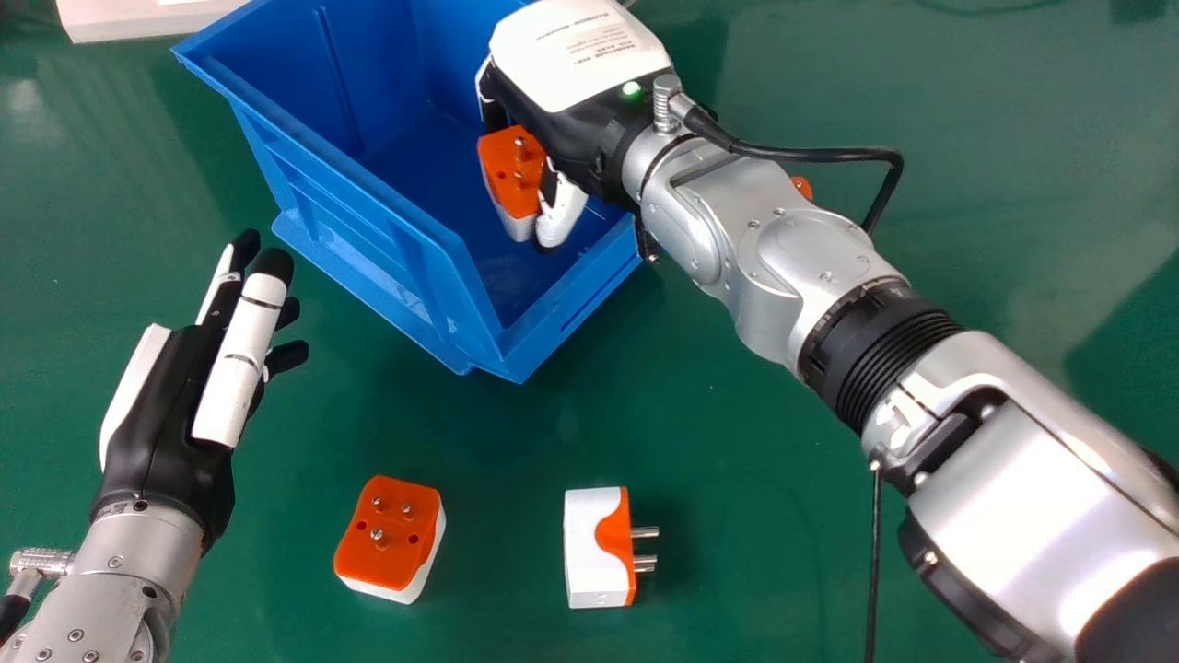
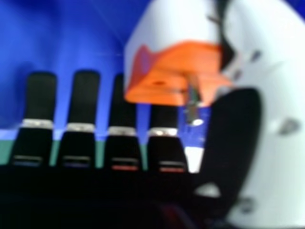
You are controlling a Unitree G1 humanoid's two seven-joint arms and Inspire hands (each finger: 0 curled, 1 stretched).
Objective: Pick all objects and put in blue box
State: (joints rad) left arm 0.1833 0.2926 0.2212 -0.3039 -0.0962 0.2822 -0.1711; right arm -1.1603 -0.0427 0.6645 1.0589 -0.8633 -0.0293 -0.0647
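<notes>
Orange and white plastic forms the plug adapter [image 1: 512, 175] pinched between thumb and fingers of the right hand [image 1: 580, 57], held over the inside of the blue box [image 1: 332, 198]. For a good release, I'd bring it nearer the box floor while keeping the wrist clear of the rim, then part thumb and fingers widely so the metal pins don't snag. A straight lift afterward should avoid dragging the adapter out; opened too high, it could bounce or roll off its rounded side.

The left hand [image 1: 166, 396] lies beside the box, fingers extended, grasping nothing. On the smooth green bench [image 1: 728, 414], a pins-up adapter [image 1: 387, 539] shows a rounded-square orange face, while a side-lying adapter [image 1: 594, 548] points its cylindrical pins to the right. Beyond the right forearm, an orange piece [image 1: 803, 188] peeks out, probably another adapter. The box looks like stiff moulded plastic, ribbed outside, with a flat lip.
</notes>
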